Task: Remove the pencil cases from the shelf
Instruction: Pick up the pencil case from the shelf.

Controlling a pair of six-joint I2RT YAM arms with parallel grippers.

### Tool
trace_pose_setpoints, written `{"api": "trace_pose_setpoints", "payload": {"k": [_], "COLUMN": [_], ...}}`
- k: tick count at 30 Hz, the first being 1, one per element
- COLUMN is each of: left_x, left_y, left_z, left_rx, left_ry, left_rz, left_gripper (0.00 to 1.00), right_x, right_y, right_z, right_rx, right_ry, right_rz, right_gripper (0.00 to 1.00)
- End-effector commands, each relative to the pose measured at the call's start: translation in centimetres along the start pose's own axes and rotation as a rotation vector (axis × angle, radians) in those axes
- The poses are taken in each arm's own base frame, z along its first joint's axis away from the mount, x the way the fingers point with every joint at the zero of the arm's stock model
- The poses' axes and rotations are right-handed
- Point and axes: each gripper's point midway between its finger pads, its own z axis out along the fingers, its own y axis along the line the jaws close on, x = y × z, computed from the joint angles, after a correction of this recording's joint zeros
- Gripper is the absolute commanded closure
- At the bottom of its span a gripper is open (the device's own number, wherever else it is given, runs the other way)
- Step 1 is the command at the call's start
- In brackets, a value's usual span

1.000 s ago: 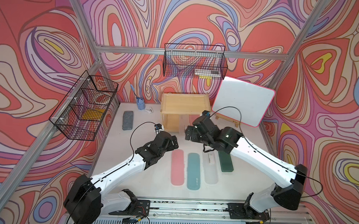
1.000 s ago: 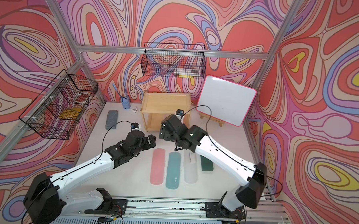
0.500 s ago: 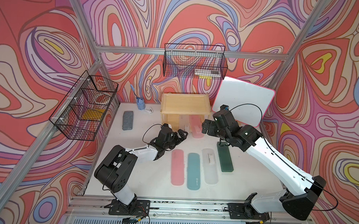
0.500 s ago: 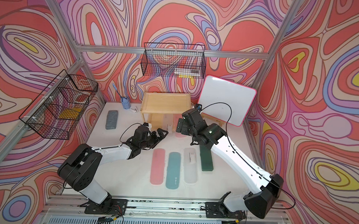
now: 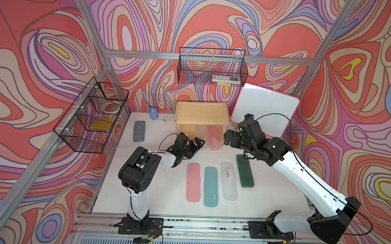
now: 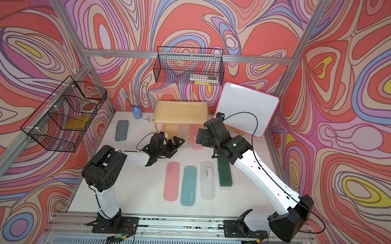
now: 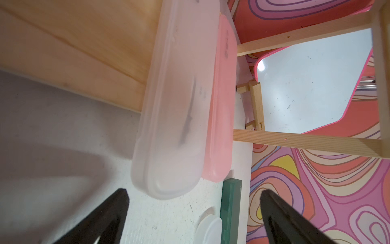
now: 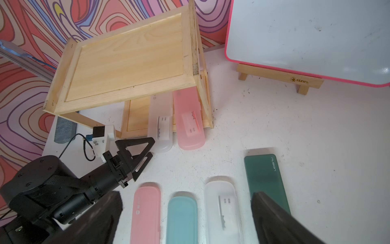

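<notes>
The wooden shelf [image 5: 201, 113] stands at the back of the table. On its lower tier lie a frosted clear pencil case [image 8: 160, 126] and a pink one [image 8: 188, 122], both sticking out over the front edge. My left gripper [image 7: 194, 193] is open, just in front of the clear case's [image 7: 175, 116] rounded end and apart from it. My right gripper [image 8: 186, 196] hangs open and empty right of the shelf, above the table. A pink [image 5: 194, 186], a teal [image 5: 211, 186], a clear [image 5: 228, 183] and a dark green [image 5: 245, 170] case lie in a row on the table.
A whiteboard easel [image 5: 265, 112] leans just right of the shelf, behind my right arm. A grey felt block [image 5: 139, 131] and a blue pen cup [image 5: 153, 114] sit at the back left. Black wire baskets hang on the back wall [image 5: 211, 69] and left wall [image 5: 92, 118].
My left arm has folded up and its gripper has come nearer the shelf front, facing the clear case. My right gripper has drawn away from the shelf, to the right.
</notes>
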Motion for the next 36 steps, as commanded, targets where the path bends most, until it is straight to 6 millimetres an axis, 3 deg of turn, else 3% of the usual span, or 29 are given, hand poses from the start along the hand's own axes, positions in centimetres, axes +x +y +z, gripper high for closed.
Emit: {"api": "trace_pose_setpoints", "payload": {"k": [1,9,14,24,27,31,36], "left_x": [-0.6,-1.4,-1.8,-2.4,-2.5,-2.6,-2.5], "left_y": [-0.4,1.0,1.6,2.4,2.6,2.3,2.4], "left_z": [0.7,1.9,2.4,2.6,2.5,2.5,2.5], "left_rx": [0.027,0.011,0.023,0.031,0.035,0.05,0.051], "left_ry": [-0.004,-0.026,-0.036,-0.08,-0.097,-0.097,-0.1], "left_rz": [-0.002,-0.022,-0.042,-0.077,-0.089,-0.089,-0.089], "left_gripper": [0.03,0.13,0.25,0.4,0.52,0.55,0.74], "right_x": [-0.2,-0.2,-0.2,0.3,0.3,0.4,0.5], "right_y": [-0.4,-0.5,-0.5,-0.6,-0.4,-0.4,-0.4], "right_z": [-0.1,0.5,0.7,0.9,0.9,0.9,1.0], "right_rx": [0.003,0.009,0.009,0.003,-0.007,-0.009,-0.01], "right_ry": [-0.012,-0.004,-0.001,0.01,0.009,0.012,0.018], "right_rz": [-0.008,-0.021,-0.029,-0.024,-0.019,-0.02,-0.019], "right_gripper": [0.02,0.02,0.02,0.02,0.02,0.02,0.02]}}
